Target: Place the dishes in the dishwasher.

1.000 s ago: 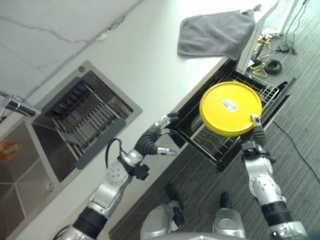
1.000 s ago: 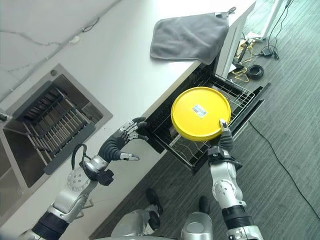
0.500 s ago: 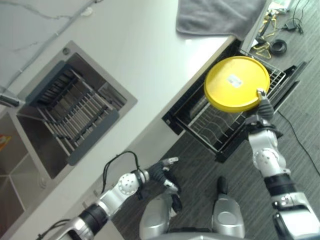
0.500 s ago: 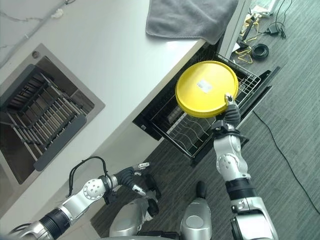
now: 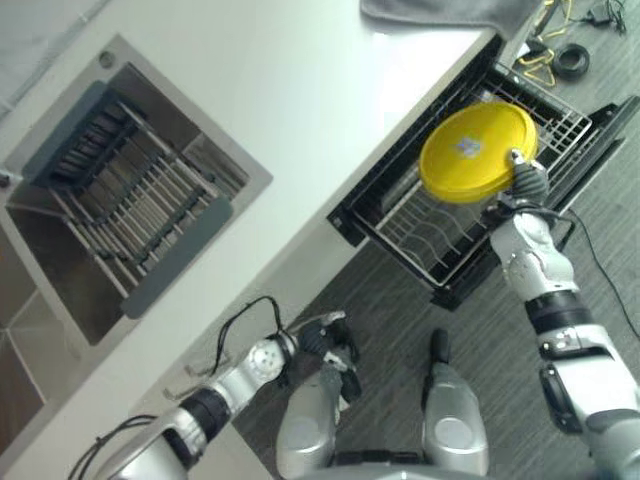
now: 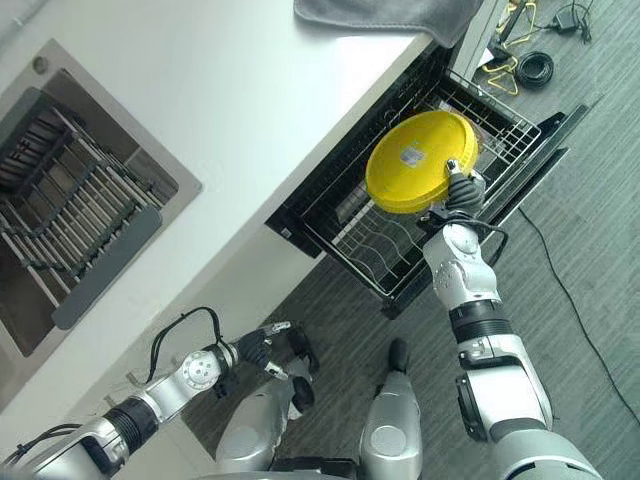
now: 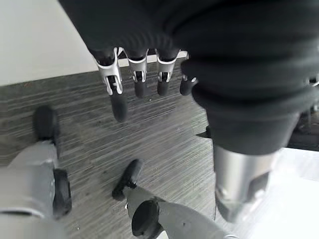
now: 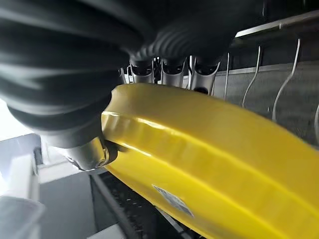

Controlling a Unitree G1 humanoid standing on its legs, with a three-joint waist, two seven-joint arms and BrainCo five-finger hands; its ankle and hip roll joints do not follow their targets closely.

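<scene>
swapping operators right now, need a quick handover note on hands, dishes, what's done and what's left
Right hand: shut on the yellow plate, holding it by the rim over the pulled-out dishwasher rack.
Left hand: low by the counter front, open, holding nothing.
Done: plate picked up and brought to the open dishwasher.
Left: lower the plate into the rack's tines and release it. The sink rack seems to hold no dishes; a grey cloth lies on the counter.

bright daylight, glare on counter (image 5: pixel 300 110), wrist views mostly clear
</scene>
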